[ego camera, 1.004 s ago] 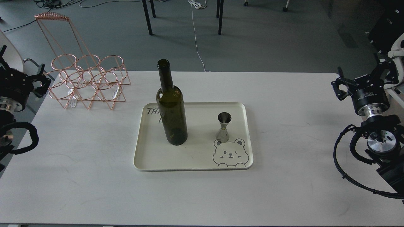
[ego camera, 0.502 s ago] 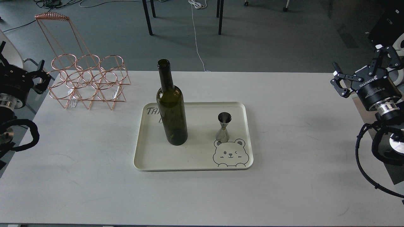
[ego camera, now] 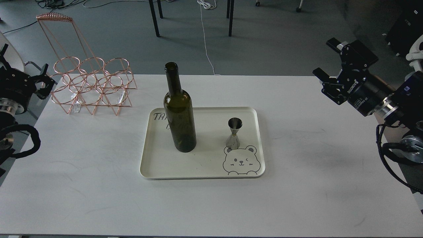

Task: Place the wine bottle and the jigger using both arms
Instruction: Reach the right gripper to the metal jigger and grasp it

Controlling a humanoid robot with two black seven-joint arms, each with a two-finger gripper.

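A cream tray with a bear drawing at its five o'clock corner lies mid-bench. A copper wire rack stands at ten o'clock. Dark chair legs and a white cable show at twelve.

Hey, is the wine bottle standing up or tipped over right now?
Upright. The wine bottle stands on its base inside the cream tray, neck pointing straight up with the open mouth on top. Nothing touches it.

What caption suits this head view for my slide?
Bottle and jigger upright on tray; both claws away.
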